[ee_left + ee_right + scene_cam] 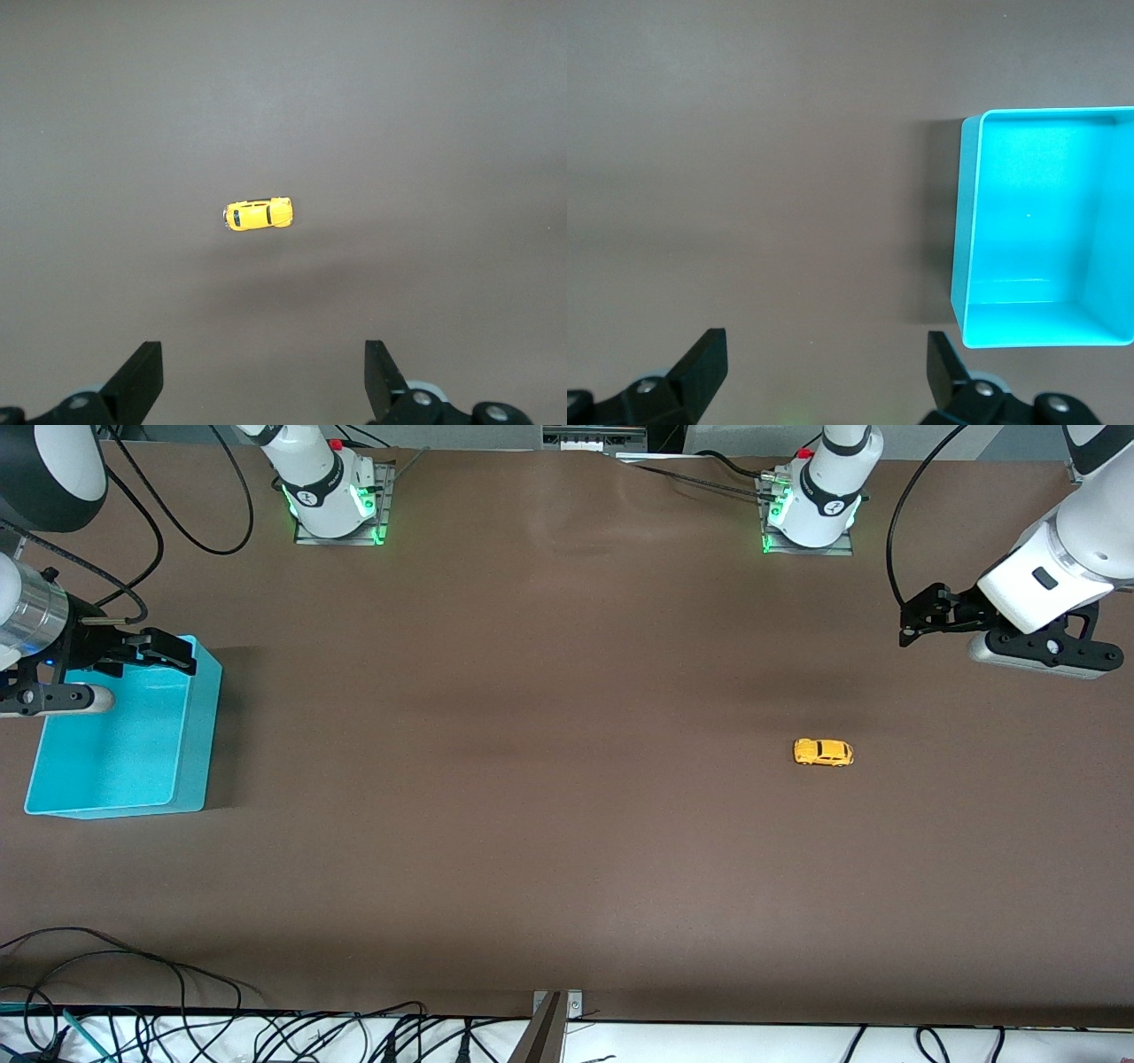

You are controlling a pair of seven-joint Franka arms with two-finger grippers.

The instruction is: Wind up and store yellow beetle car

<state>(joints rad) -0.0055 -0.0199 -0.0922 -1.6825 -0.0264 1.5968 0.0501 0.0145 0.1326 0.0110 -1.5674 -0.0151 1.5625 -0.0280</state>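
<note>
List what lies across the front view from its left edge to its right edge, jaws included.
Right gripper, jaws open, over the blue bin → yellow beetle car on the table → left gripper, jaws open, over the table.

From high across the table [549, 850] we look down on its whole top, the arm bases along the upper edge. Our left wrist camera looks straight down from well above onto bare tabletop and the yellow beetle car [257, 213], which the front view shares [823, 752]. Our right wrist camera looks down near the right arm's end, sharing the blue bin [1045, 257] [124, 753]; its height is perhaps similar.
</note>
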